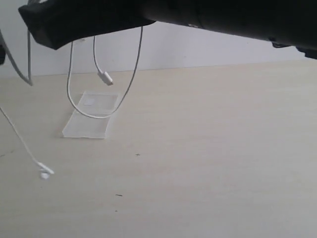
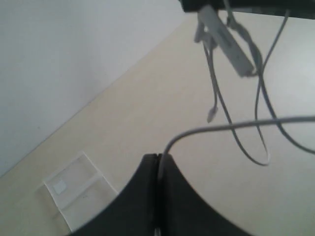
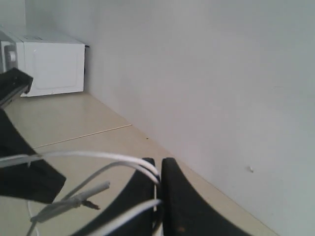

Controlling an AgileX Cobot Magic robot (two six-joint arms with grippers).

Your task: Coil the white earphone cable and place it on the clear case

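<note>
left pincer (image 2: 158, 161), right pincer (image 3: 158, 169), both pinched shut on the one white earphone cable (image 2: 231, 127), one clear case (image 1: 86, 127)

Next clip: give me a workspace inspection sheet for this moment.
Surface: pale table, a few tiny dark specks.
Job's things: white earphone cable hangs in loops above the table, one earbud dangling low; clear case lies flat, no coil on it.
Clutter: nothing seen.
Grippers: left claw shut on the cable; right claw shut on its strands.
Cables: none besides the earphone cable.
Surroundings: white wall; white microwave-like appliance.
</note>
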